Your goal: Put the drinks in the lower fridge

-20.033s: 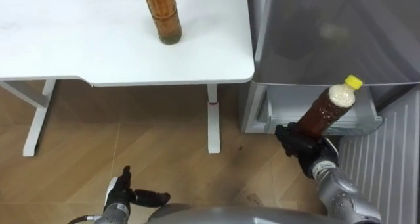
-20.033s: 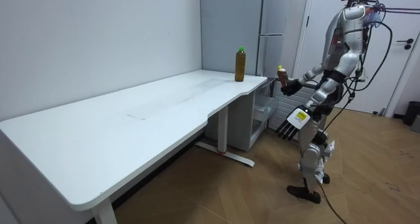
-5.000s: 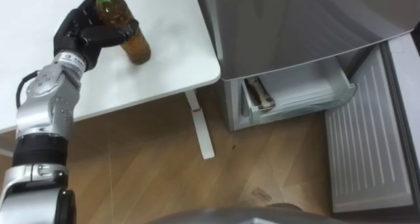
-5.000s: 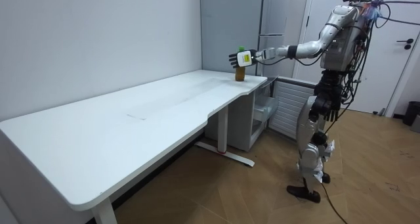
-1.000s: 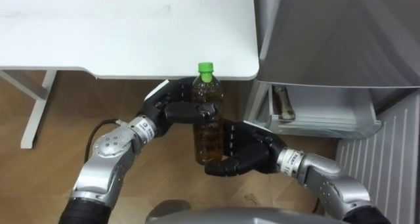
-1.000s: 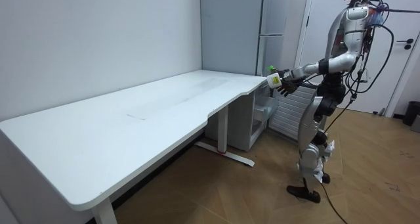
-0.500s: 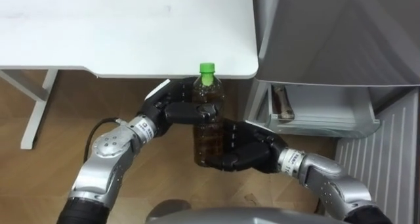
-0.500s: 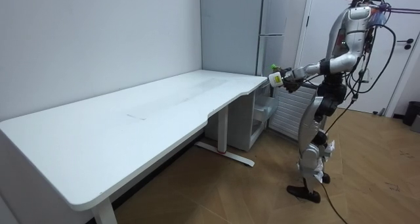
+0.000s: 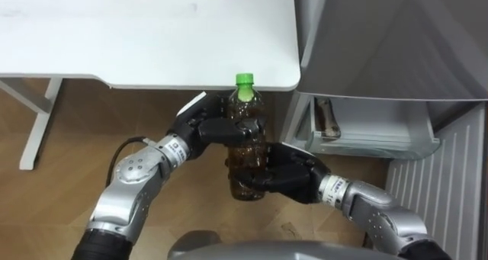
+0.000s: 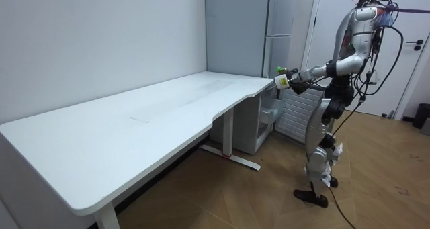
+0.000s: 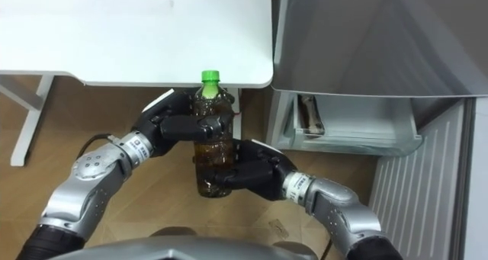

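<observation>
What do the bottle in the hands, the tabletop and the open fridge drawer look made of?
The bottle: clear plastic, probably; brown drink shows through its ribbed wall, green screw cap. The tabletop: smooth matt white, likely laminate; no grain visible. The fridge drawer: pale, faintly translucent plastic, seemingly; thin moulded walls.

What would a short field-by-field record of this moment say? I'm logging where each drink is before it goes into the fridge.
held drink: green-capped bottle of brown liquid, upright, above the floor
left hand: curled round the bottle's upper part
right hand: curled round its lower part
fridge drawer: open, to the robot's right
stored drink: second bottle lying in the drawer
table: white, its corner just beyond the held bottle
</observation>
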